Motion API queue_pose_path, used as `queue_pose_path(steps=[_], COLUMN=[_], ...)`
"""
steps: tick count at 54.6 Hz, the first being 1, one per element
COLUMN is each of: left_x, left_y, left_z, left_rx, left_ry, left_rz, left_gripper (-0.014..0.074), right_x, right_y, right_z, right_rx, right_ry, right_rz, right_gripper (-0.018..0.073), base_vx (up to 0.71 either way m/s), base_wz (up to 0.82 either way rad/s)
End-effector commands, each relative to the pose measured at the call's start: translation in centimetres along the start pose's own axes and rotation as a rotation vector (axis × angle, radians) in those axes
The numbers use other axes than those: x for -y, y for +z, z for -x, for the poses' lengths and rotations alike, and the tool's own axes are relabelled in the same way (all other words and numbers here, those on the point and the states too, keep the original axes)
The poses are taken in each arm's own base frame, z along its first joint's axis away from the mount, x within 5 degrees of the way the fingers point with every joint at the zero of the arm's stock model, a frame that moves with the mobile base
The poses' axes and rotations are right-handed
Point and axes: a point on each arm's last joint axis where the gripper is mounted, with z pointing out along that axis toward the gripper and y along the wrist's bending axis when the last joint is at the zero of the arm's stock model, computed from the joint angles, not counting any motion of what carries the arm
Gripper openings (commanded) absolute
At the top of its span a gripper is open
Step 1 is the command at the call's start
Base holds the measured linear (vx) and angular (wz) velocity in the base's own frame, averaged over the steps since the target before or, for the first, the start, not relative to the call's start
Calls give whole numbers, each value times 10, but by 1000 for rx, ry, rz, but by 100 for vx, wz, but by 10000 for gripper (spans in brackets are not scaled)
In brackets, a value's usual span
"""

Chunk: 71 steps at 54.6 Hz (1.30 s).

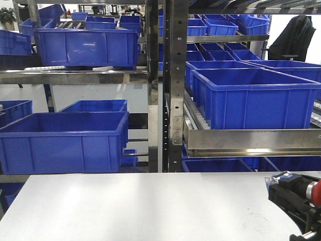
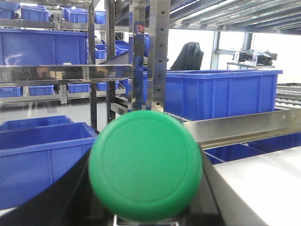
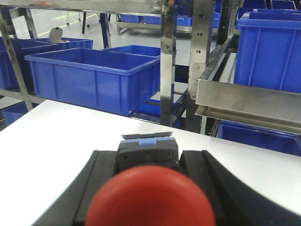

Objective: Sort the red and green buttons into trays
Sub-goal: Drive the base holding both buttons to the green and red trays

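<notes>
When you look through the left wrist camera, the green button (image 2: 146, 179) is very close, and its round cap fills the middle of the view. Your left tool (image 2: 146, 160) is closed on it. One dark finger (image 2: 56, 193) shows on the left of the cap and another on the right, both right up against it. The cap hides the button's body, so you cannot see the exact spot where the tool presses.

Your right tool (image 3: 148, 157) holds the red button (image 3: 150, 200). The button's dark, squarish body sits snug between the two fingers and touches both. Its red cap points back at the wrist camera, and a small blue bit shows on the far end of the body.

From the front camera, your right tool is low at the right edge, just over the white counter (image 1: 140, 206). The red cap is on the side away from the middle of the counter. Behind the counter, blue crates (image 1: 65, 143) sit on the shelves of a metal rack (image 1: 175, 75).
</notes>
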Motion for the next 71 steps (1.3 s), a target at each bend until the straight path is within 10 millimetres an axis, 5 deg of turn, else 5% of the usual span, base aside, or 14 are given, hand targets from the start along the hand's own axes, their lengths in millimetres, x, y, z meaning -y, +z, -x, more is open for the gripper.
queue_pose_path(steps=[1, 71], left_x=[4, 4], left_y=[-1, -1], left_z=[11, 11], left_rx=[42, 42], left_ry=[-23, -23], left_rz=[-30, -30], left_gripper=[21, 21], right_x=[1, 1], right_y=[-6, -6], right_z=[19, 19], right_rx=[131, 129], right_ry=[-10, -11], right_rz=[-16, -15], right_gripper=[-9, -9], base_vx=[-16, -15], base_wz=[7, 29])
